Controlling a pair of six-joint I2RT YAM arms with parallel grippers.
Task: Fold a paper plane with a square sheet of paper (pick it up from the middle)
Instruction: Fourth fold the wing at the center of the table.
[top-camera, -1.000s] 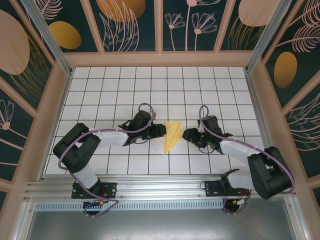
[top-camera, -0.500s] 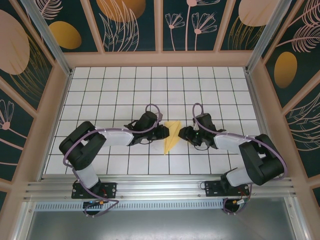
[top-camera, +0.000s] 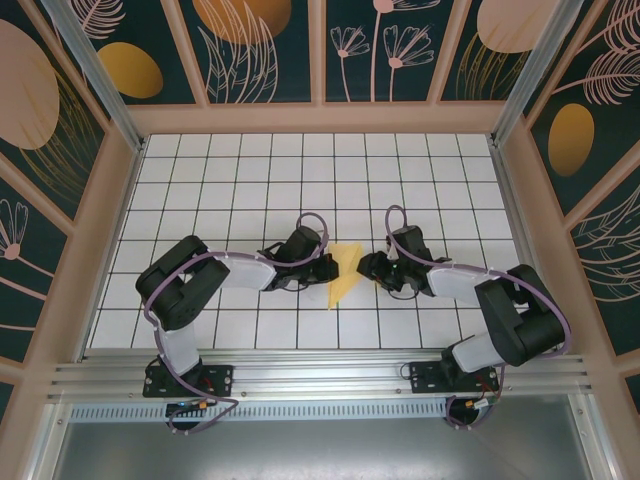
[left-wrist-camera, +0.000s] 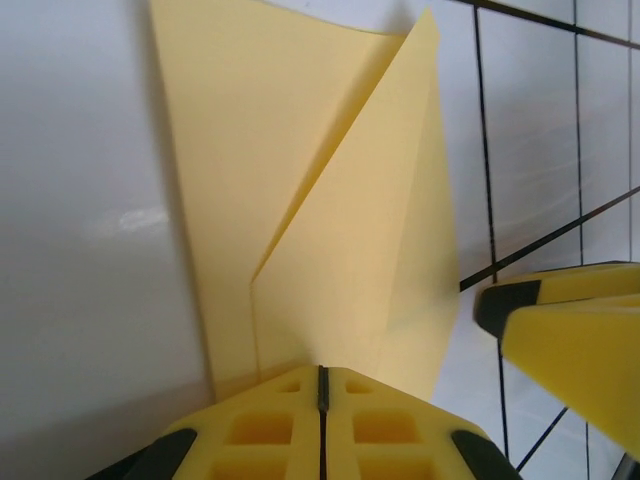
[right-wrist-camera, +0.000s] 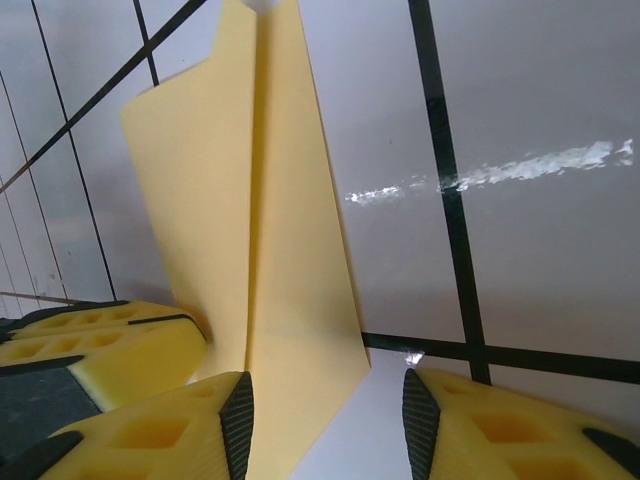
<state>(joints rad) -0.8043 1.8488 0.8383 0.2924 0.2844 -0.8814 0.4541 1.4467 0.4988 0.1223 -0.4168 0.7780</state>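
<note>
1. The left gripper is closed tight. Its pads pinch one edge of the paper, a folded pale yellow sheet, from the 9 o'clock side.
2. The right gripper sits at the paper's 3 o'clock, about half open. A corner of the paper lies between its pads, unclamped.
3. In the top view the paper rests on the tiled tabletop, slightly toward 6 o'clock from the middle. Its narrow tip points between 6 and 7 o'clock.

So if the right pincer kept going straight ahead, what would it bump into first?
The folded yellow paper: its edge sits between the open fingers of the right pincer. Beyond it, probably the left pincer.
</note>
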